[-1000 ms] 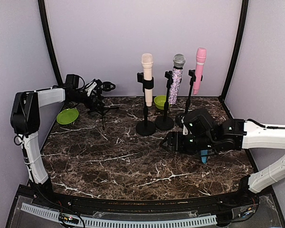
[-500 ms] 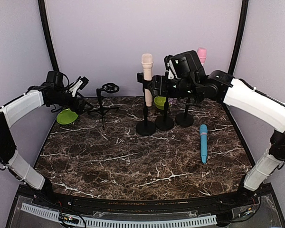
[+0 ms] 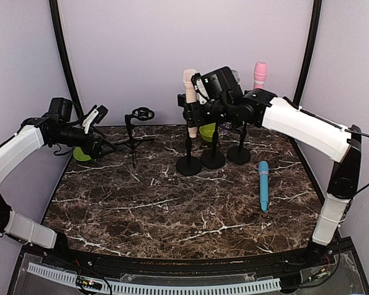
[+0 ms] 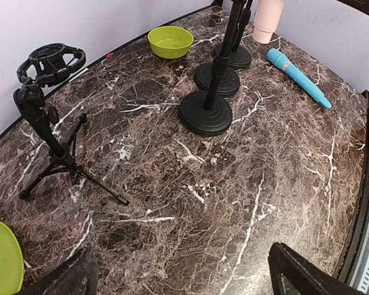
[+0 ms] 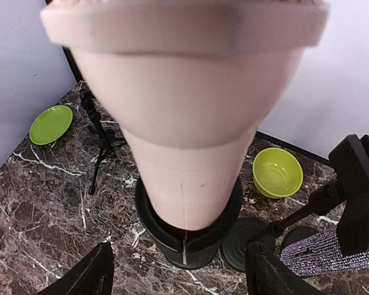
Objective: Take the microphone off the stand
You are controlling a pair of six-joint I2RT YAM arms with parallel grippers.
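A cream microphone (image 3: 190, 98) stands upright in the black clip (image 5: 187, 239) of the leftmost round-base stand (image 3: 189, 165). My right gripper (image 3: 194, 114) is open right by it. In the right wrist view the cream microphone (image 5: 184, 129) fills the frame, with the gripper (image 5: 181, 273) open and its fingers (image 5: 92, 276) low on either side, not touching it. A pink microphone (image 3: 259, 77) stands in the rightmost stand. A glittery microphone (image 5: 332, 252) in the middle stand is mostly hidden in the top view. My left gripper (image 3: 100, 130) is open and empty at the far left.
A blue microphone (image 3: 264, 185) lies on the marble table at the right. An empty tripod stand (image 3: 135, 132) stands back left, beside a green plate (image 3: 80, 153). A green bowl (image 3: 206, 131) sits behind the stands. In the left wrist view the open gripper (image 4: 181, 273) hangs over bare marble.
My right gripper has risen from beside the blue microphone on the table and moved left up to the cream microphone. My left gripper has drawn back from the tripod stand.
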